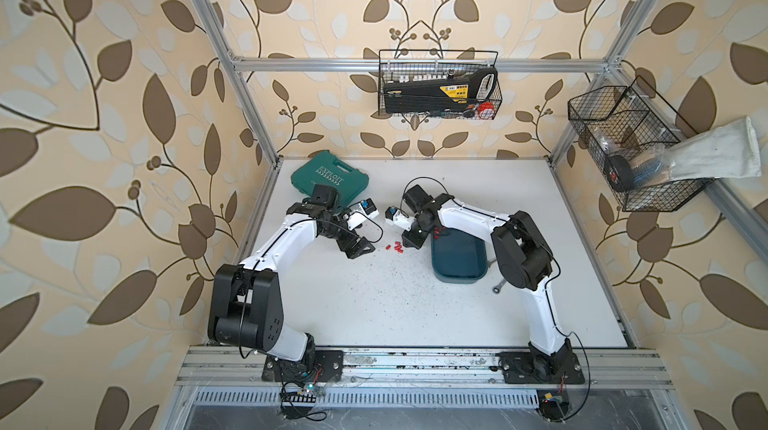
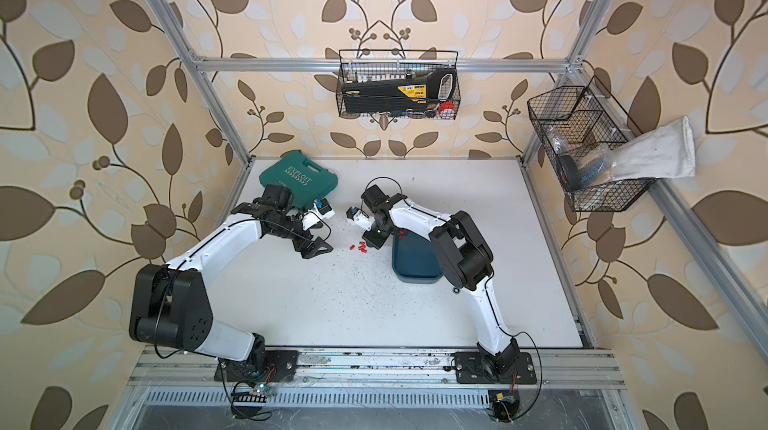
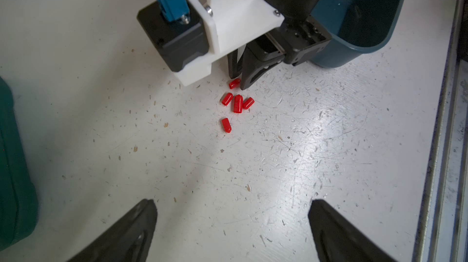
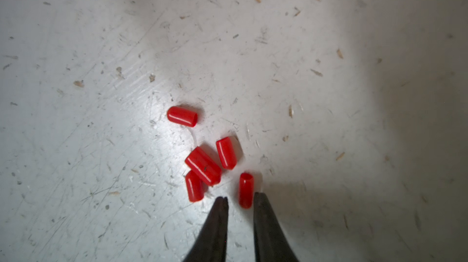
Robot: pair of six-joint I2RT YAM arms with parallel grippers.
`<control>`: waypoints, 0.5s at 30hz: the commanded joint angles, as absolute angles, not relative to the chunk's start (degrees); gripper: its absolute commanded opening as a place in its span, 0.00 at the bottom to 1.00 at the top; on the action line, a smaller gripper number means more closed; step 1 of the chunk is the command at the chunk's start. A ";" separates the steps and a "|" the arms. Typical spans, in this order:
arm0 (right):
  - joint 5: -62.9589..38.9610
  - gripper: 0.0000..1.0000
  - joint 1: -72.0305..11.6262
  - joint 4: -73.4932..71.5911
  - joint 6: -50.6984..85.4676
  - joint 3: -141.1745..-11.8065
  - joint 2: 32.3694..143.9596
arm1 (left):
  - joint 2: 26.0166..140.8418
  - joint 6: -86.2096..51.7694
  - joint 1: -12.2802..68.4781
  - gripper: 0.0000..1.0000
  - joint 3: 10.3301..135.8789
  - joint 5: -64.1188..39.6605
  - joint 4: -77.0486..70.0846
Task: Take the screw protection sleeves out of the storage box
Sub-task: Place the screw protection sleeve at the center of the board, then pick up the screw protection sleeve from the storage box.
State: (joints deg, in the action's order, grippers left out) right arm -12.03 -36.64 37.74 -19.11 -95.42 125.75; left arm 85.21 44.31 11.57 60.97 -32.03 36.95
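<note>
Several red screw protection sleeves (image 1: 397, 247) (image 2: 361, 248) (image 3: 238, 102) (image 4: 202, 164) lie loose on the white table, left of the dark teal storage box (image 1: 457, 257) (image 2: 415, 262) (image 3: 367, 20). A few more red sleeves (image 1: 437, 233) show at the box's far end beside the right arm. My right gripper (image 1: 411, 241) (image 3: 239, 81) (image 4: 240, 196) points down at the pile, jaws slightly apart. One sleeve (image 4: 246, 190) lies on the table between its tips, unclamped. My left gripper (image 1: 359, 250) (image 3: 233, 202) hovers wide open and empty left of the pile.
A green EXPLOIT tool case (image 1: 334, 176) lies at the back left, close behind the left arm. A small wrench (image 1: 498, 286) lies by the box's near right corner. Black wire baskets (image 1: 438, 83) (image 1: 631, 149) hang on the back and right walls.
</note>
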 commanded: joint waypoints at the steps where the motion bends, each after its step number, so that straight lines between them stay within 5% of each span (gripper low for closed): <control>1: -13.22 0.27 -36.89 38.27 -19.33 -95.95 124.26 | 83.02 44.80 10.99 0.99 63.07 -33.83 38.58; 15: -18.64 0.40 -30.23 40.56 -27.04 -85.09 101.62 | 81.75 40.08 12.64 0.99 64.84 -43.24 35.15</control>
